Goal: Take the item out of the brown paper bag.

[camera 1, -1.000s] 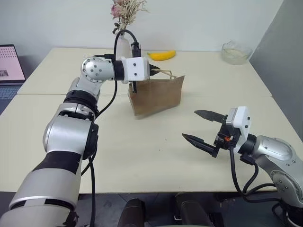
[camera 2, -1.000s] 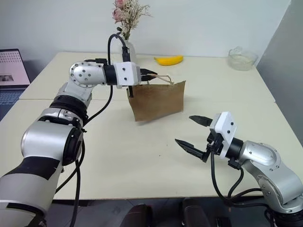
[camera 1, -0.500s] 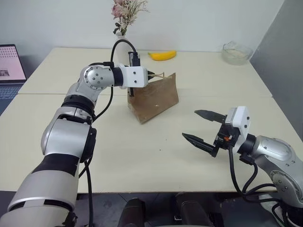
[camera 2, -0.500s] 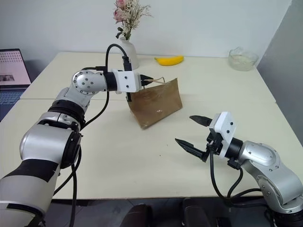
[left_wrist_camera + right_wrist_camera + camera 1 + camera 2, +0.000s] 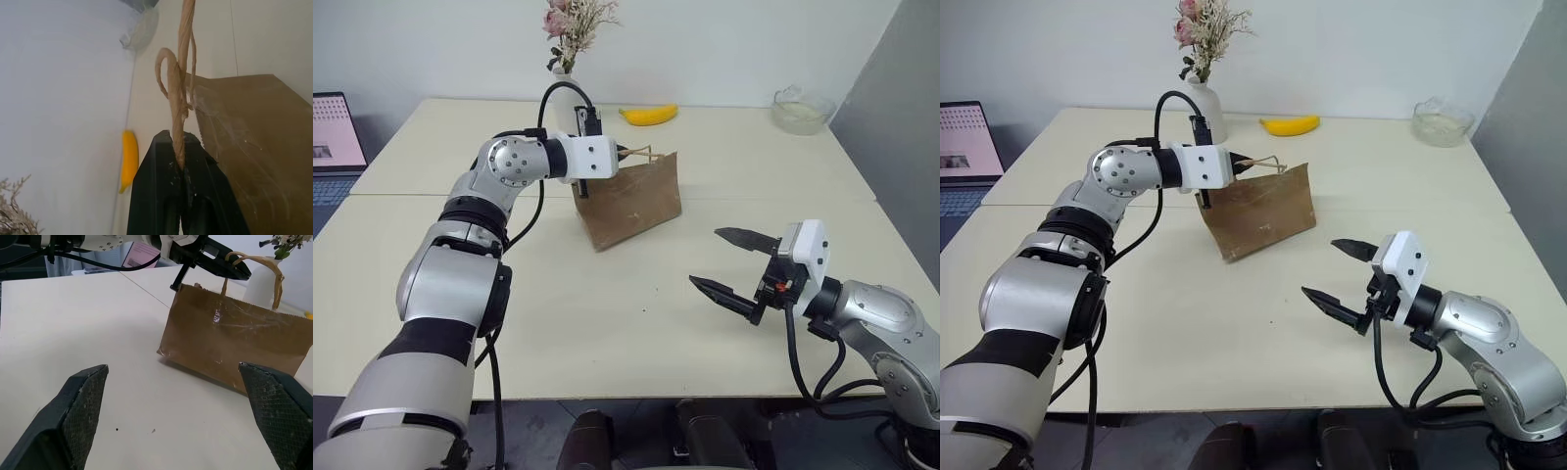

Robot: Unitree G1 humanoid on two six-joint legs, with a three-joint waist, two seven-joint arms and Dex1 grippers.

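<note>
Comparing with a second ago: the brown paper bag has swung from sitting square on the surface to a tilt, its base corner nearest the robot on the surface and its mouth edge slanting up away from the left arm.
Left tool: the left tool is pinched shut on the tan loop handles of the bag; its black fingers show no gap and the paper cord runs out from between them.
Bag, last half second: it looks slightly less tipped than half a second ago; from these views I cannot tell whether the whole base is off the surface.
Right tool: the right tool hangs in the same spot as before, well apart from the bag on the robot's side, its two fingers spread wide and empty.
Item: no yellow-orange oval can be seen; judging from the task, it lies inside the bag, hidden by the brown wall. The bag's mouth faces away from the head camera.
Banana: the banana lies beyond the bag, near the white vase of dried flowers, and is not the target.
Glass bowl: the glass bowl stands far beyond the bag, toward the surface's far corner.
Meaning for the task: the bag is now being set down at an angle as the left tool starts to let go, which looks like preparation to open the mouth toward the waiting right tool. Retrieval has not begun.
Risk: thin handles could tear or slip.
</note>
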